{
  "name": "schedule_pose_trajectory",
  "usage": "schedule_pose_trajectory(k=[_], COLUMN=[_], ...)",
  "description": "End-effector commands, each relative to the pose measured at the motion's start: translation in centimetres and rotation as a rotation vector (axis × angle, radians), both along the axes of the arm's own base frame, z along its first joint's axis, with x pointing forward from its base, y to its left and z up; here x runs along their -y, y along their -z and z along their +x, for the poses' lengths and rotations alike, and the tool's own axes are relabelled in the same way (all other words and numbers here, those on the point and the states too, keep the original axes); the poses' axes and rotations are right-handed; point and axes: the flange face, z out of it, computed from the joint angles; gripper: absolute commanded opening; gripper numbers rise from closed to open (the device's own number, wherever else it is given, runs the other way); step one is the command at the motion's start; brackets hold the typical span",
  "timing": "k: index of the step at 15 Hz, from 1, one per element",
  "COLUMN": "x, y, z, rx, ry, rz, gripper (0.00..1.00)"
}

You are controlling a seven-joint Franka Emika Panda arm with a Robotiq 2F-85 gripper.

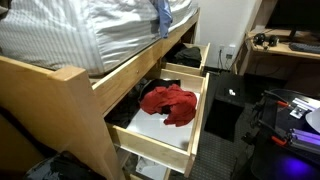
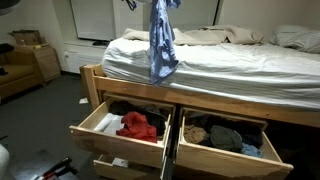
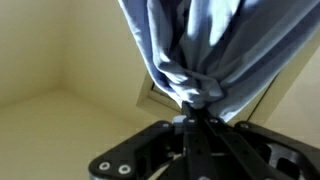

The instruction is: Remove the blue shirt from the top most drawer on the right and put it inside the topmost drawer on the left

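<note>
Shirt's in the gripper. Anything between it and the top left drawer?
Nothing visible blocks it. The shirt hangs from the gripper near the edge of the bed; the left drawer stands open below. A red garment lies in it, with bare bottom beside it.

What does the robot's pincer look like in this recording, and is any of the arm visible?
In the wrist view the pincer is matt black, built of flat angular link bars spreading from a central body. Small pale round fasteners dot the lower-left link. No cables or markings show. The arm cannot be made out clearly in either exterior view.
</note>
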Motion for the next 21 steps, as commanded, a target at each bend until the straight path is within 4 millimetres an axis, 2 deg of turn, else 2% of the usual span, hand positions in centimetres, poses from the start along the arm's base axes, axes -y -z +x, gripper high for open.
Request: schedule_pose_trajectory(k=[1,3,4,6,7,8,9,13,15,20,21], x=[0.6,1.9,-0.8,0.4,1.3,1.5,1.4,2.4,2.6,3.1,3.5], y=[5.7,9.9,11.7,16.3,17.6,18.0,18.1,15.8,14.1,9.1,9.0], z=[0.1,1.0,0.9,1.1,1.1,1.0,0.8,0.3,-0.1,-3.3,-3.8], rx=[-0.136,-0.222,-0.257,-0.353,-0.381,-0.390,-0.394,-0.357,-0.329,-0.257,-0.258], ry=[-0.117,-0.168,-0.175,-0.161,-0.138,-0.137,-0.134,-0.104,-0.093,-0.063,-0.052], rz=[0.025,0.052,0.052,0.046,0.030,0.014,-0.003,-0.037,-0.040,-0.050,-0.041], gripper=[0.01,0.01,0.01,0.01,0.01,0.01,0.01,0.01,0.01,0.01,0.28])
